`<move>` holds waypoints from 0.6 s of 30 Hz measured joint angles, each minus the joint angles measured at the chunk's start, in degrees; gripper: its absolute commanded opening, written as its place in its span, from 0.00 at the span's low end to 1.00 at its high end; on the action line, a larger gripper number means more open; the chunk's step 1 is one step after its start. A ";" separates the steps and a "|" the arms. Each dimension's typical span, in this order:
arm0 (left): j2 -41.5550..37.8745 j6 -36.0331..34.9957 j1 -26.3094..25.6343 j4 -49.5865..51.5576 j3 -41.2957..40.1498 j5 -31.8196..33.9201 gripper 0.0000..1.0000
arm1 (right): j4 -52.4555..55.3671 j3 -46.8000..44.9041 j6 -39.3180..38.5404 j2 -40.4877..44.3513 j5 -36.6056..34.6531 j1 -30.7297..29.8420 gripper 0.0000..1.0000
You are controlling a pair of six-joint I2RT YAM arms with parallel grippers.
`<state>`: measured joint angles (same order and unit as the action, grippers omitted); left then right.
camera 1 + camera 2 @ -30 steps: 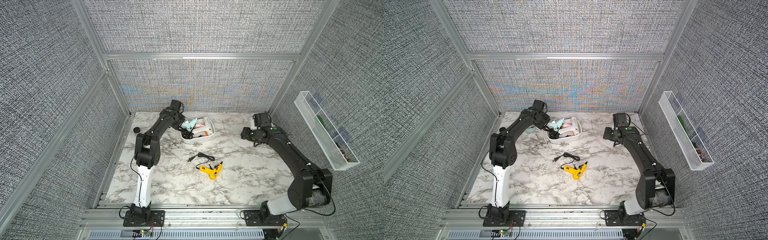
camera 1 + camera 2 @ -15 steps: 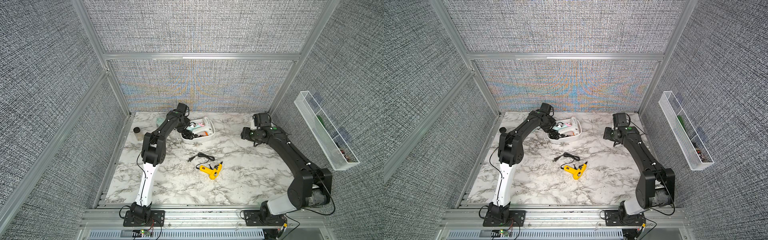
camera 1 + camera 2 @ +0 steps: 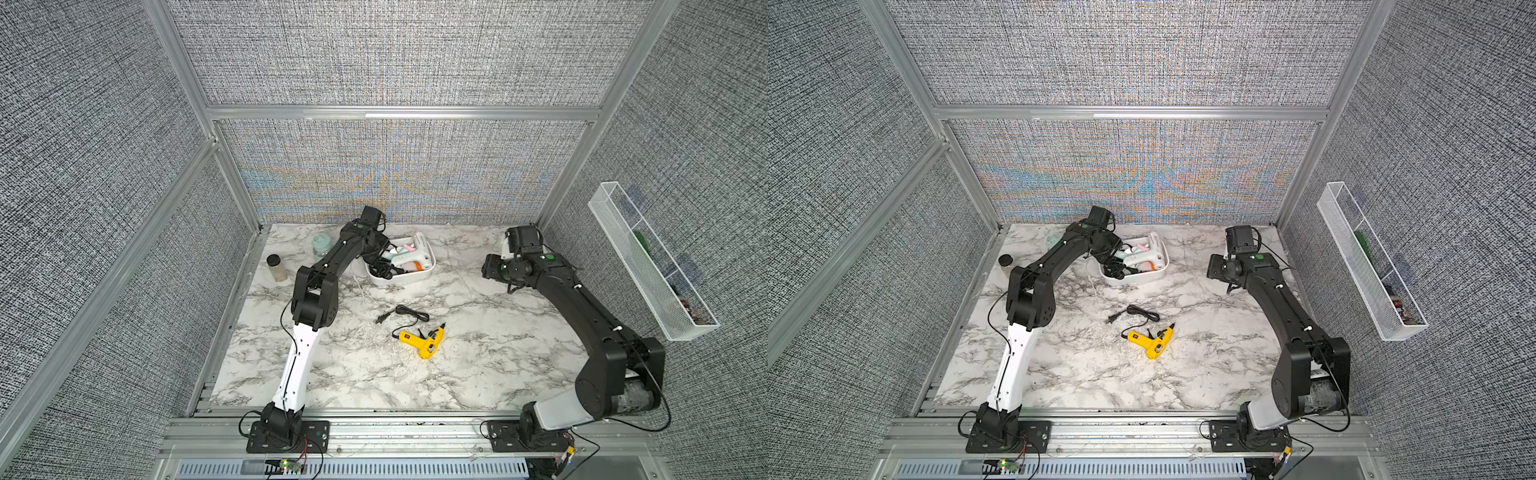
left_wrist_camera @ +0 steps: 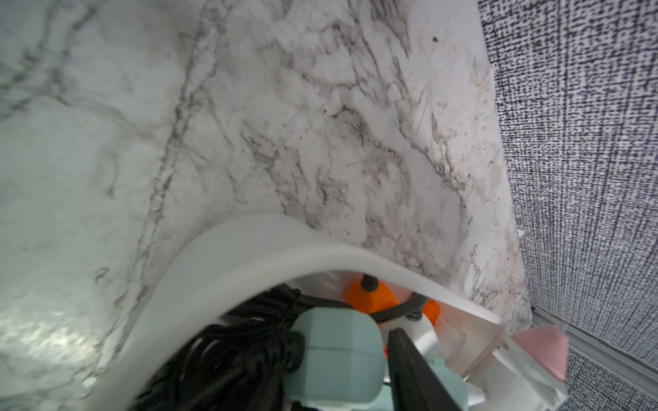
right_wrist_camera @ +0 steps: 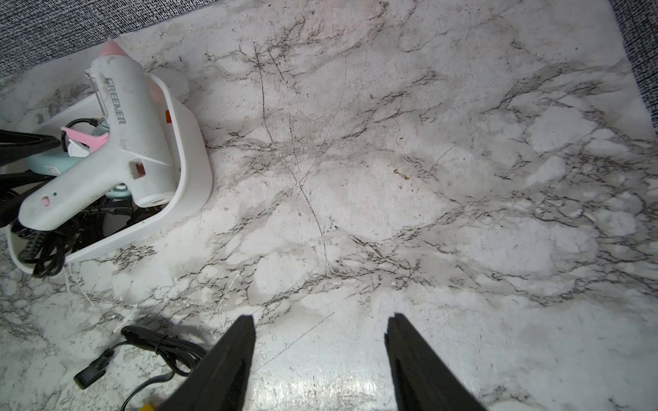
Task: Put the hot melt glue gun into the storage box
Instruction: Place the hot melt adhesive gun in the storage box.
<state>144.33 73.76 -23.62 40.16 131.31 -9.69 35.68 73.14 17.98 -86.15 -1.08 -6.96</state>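
Left gripper (image 3: 379, 254), having swung in, is hovering over shallow white plastic storage box (image 3: 409, 279). Pale-teal plastic glue gun (image 4: 338, 352) is lying inside. Cannot tell if the jaws are pinching it; probably releasing. Right gripper (image 5: 320, 316): jaws spread, empty. Yellow pistol-shaped glue gun (image 3: 419, 338) is lying on bench (image 3: 478, 353).

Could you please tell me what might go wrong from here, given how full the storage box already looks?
1. The left gripper sits among the teal glue gun and coiled black cords in the storage box; withdrawing could snag a cord and drag the box.
2. The white glue gun already overhangs the rim, so adding the yellow glue gun may dislodge it.
3. The yellow gun's loose cord may trail outside.
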 measured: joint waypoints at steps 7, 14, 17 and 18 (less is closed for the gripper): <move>-2.38 -0.55 0.11 2.38 -0.83 -0.31 0.62 | 0.24 0.13 -0.02 0.24 -0.15 0.00 0.64; -6.47 -2.45 0.63 3.65 -2.23 0.59 0.66 | 0.76 1.05 -0.02 0.24 -0.13 0.00 0.64; -6.69 -2.86 0.79 3.63 -2.23 0.52 0.65 | 1.01 1.57 -0.04 0.24 0.02 -0.35 0.65; -6.69 -2.86 0.79 3.65 -2.23 0.50 0.63 | 1.20 1.81 -0.04 0.24 0.07 -0.55 0.65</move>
<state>137.64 70.89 -22.83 43.81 129.08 -9.19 36.88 74.96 17.93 -85.91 -1.02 -7.51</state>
